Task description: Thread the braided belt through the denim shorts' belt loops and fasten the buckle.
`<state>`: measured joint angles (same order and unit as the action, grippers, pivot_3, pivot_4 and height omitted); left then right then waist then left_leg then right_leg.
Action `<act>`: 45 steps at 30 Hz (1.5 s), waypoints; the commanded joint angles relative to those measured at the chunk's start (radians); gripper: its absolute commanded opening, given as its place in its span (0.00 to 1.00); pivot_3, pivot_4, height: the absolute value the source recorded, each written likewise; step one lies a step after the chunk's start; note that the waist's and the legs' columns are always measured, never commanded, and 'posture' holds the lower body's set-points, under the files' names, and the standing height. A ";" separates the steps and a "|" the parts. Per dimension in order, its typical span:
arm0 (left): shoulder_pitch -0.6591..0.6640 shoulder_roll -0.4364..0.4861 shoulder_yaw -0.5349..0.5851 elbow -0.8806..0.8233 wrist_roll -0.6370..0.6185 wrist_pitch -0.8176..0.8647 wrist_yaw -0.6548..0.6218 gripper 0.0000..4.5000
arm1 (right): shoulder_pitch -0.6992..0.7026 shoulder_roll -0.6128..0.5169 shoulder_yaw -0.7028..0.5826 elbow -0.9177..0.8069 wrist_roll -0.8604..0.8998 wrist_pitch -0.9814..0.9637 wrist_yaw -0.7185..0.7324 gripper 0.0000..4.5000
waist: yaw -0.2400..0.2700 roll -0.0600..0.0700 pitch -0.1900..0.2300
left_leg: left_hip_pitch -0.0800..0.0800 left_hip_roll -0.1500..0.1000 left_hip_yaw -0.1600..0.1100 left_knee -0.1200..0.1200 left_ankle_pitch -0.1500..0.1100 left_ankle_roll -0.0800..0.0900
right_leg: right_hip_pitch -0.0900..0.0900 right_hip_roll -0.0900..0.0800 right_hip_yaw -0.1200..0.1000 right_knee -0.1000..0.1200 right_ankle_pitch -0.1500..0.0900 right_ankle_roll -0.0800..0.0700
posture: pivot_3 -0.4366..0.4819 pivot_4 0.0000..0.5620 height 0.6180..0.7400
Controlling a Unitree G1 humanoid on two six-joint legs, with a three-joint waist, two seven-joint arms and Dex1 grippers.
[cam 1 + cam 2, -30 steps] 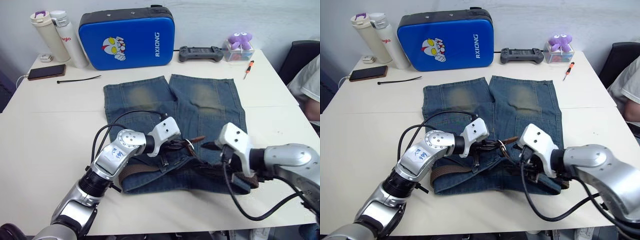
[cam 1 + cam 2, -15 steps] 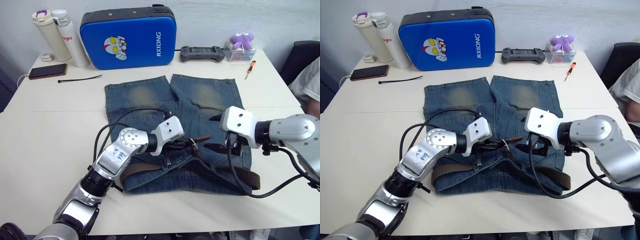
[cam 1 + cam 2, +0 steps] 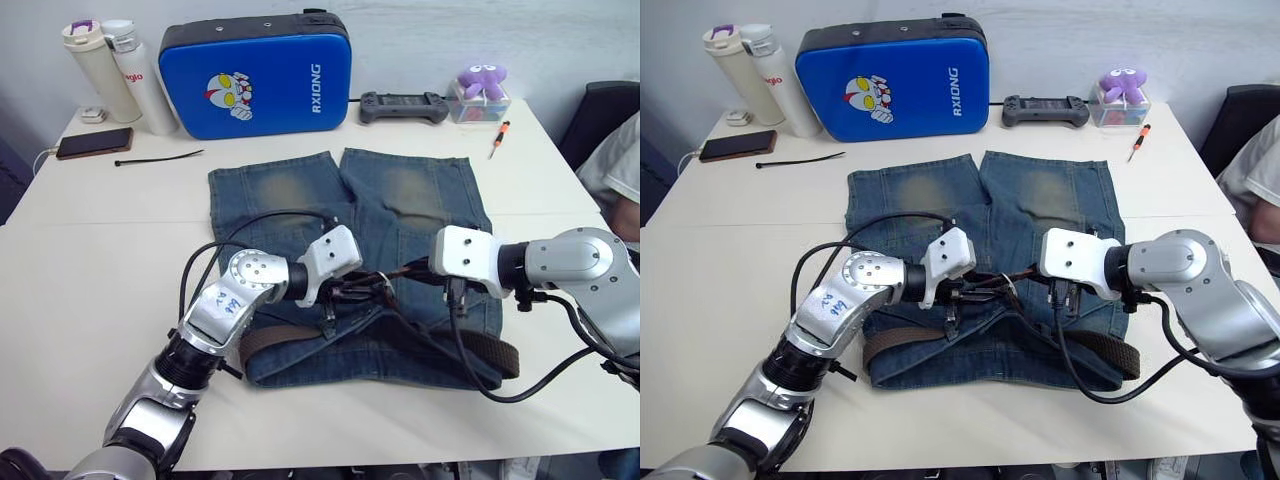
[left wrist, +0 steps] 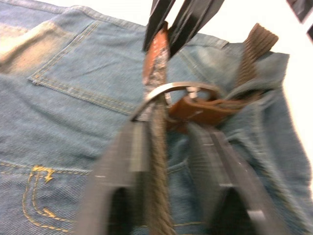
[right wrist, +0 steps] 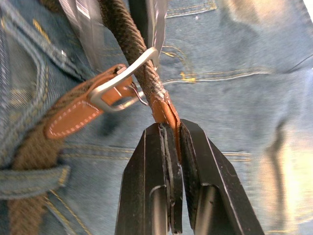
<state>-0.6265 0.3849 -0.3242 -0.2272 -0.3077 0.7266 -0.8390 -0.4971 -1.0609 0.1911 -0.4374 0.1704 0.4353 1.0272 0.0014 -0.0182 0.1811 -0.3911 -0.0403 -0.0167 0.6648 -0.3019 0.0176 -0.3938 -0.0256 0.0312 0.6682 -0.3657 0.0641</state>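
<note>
Right claw (image 5: 172, 134) now pinching belt tip (image 5: 164, 108), previously apart

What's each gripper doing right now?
Left gripper: opening around the belt, just behind the buckle.
Right gripper: shut on the belt's tan tip, past the buckle.

The blue case (image 3: 253, 76) standing at the far side of the table is showing "RXIONG" in white letters, running vertically beside a cartoon figure. The white bottle (image 3: 138, 77) at the far left is carrying red lettering, partly hidden, reading something like "glo"
</note>
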 commanded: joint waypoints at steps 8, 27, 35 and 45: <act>-0.089 0.200 0.265 -0.033 -0.414 0.389 -0.198 0.98 | -0.018 -0.095 -0.114 0.162 -0.136 -0.632 0.089 0.00 | -0.004 0.000 0.000 | 0.000 0.000 0.000 0.000 0.000 0.000 | 0.000 0.000 0.000 0.000 0.000 0.000 | 0.48 0.27 1.00; -0.236 0.001 0.125 0.028 -0.319 0.363 0.031 0.98 | -0.199 -0.055 -0.029 0.079 -0.071 -0.436 0.278 0.00 | -0.001 0.001 0.001 | -0.001 0.000 0.000 0.002 0.000 0.000 | -0.001 0.000 0.000 0.001 0.000 0.000 | 0.48 0.27 1.00; -0.234 -0.076 0.083 0.003 -0.276 0.399 0.166 0.98 | -0.213 -0.052 -0.003 0.021 -0.090 -0.160 0.289 0.00 | 0.000 0.001 0.001 | 0.000 0.000 0.000 0.002 0.001 -0.001 | -0.001 0.000 0.001 0.003 0.000 0.000 | 0.48 0.27 1.00; -0.231 -0.069 0.002 0.023 -0.186 0.409 0.225 0.92 | -0.237 -0.025 -0.007 -0.019 -0.079 -0.086 0.289 0.00 | -0.001 0.001 0.001 | 0.000 0.000 0.000 0.002 0.001 -0.001 | -0.001 0.000 0.001 0.003 0.000 0.000 | 0.48 0.27 1.00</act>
<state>-0.8516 0.3279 -0.3340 -0.1859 -0.5003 1.1348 -0.6246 -0.7142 -1.0885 0.2025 -0.4251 0.0808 0.3376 1.3180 0.0005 -0.0174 0.1819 -0.3914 -0.0403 -0.0165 0.6666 -0.3013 0.0163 -0.3950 -0.0254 0.0318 0.6712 -0.3657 0.0641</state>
